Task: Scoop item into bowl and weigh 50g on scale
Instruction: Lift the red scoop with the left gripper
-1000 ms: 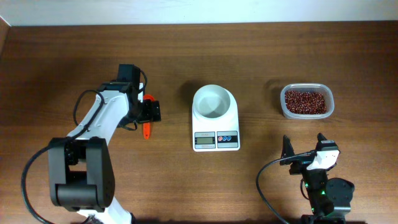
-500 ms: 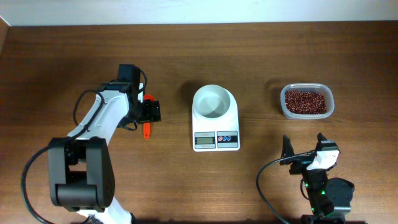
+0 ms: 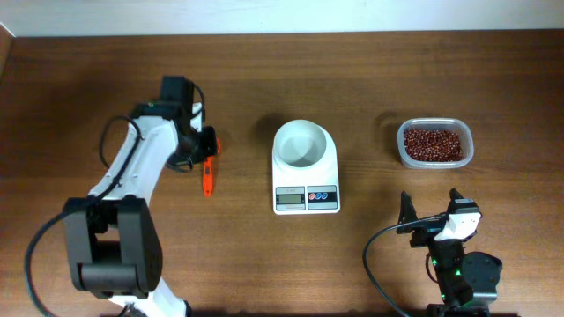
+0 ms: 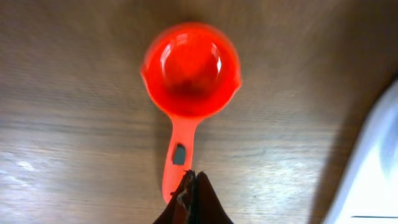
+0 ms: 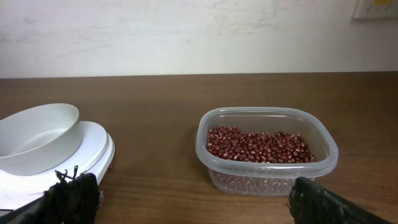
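Left claw (image 4: 191, 198) pinched narrow, tips together in the air above the orange scoop (image 4: 191, 68). Right claw (image 3: 430, 208) spread wide, raised at the near right of the table (image 3: 106, 70). The white bowl (image 3: 304, 145) sits on the scale (image 3: 306, 199), centre. The beans (image 3: 433, 143) lie in the clear tub (image 3: 399, 150), far right — well apart from the scoop on the left.
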Action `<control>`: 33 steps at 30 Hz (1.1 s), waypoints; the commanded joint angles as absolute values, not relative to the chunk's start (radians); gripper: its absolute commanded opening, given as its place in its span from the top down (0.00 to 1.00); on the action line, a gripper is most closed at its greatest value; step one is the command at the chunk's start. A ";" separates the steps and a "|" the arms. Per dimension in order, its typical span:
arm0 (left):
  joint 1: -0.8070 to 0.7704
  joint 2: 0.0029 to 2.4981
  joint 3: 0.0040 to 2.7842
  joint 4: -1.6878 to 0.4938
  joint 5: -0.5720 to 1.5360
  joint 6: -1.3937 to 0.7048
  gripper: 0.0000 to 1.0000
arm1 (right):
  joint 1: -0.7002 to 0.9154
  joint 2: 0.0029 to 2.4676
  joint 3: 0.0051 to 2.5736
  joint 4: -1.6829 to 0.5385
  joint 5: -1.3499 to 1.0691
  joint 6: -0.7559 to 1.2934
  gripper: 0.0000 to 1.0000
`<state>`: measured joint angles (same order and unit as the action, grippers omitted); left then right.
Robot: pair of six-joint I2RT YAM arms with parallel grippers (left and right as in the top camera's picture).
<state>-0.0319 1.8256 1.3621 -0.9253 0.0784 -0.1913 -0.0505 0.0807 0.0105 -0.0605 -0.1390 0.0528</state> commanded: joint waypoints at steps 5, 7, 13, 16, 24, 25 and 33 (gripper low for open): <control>-0.046 1.818 1.542 -1.203 0.098 -0.194 0.89 | -0.046 0.075 0.006 -0.066 -0.138 0.060 0.01; -0.048 1.818 1.451 -1.180 0.092 -0.194 0.72 | -0.046 0.075 0.006 -0.066 -0.138 0.060 0.01; -0.048 1.818 1.172 -0.820 0.078 -0.194 0.27 | -0.046 0.075 0.006 -0.066 -0.138 0.060 0.01; -0.047 1.818 1.131 -0.709 0.057 -0.194 0.01 | -0.046 0.075 0.006 -0.066 -0.138 0.060 0.01; -0.059 1.818 1.015 -0.498 0.019 -0.194 0.42 | -0.046 0.075 0.006 -0.066 -0.138 0.060 0.01; -0.059 1.818 1.004 -0.476 0.019 -0.194 0.44 | -0.046 0.075 0.006 -0.066 -0.138 0.060 0.01; -0.059 1.818 0.999 -0.434 0.022 -0.194 0.83 | -0.046 0.075 0.006 -0.066 -0.138 0.060 0.01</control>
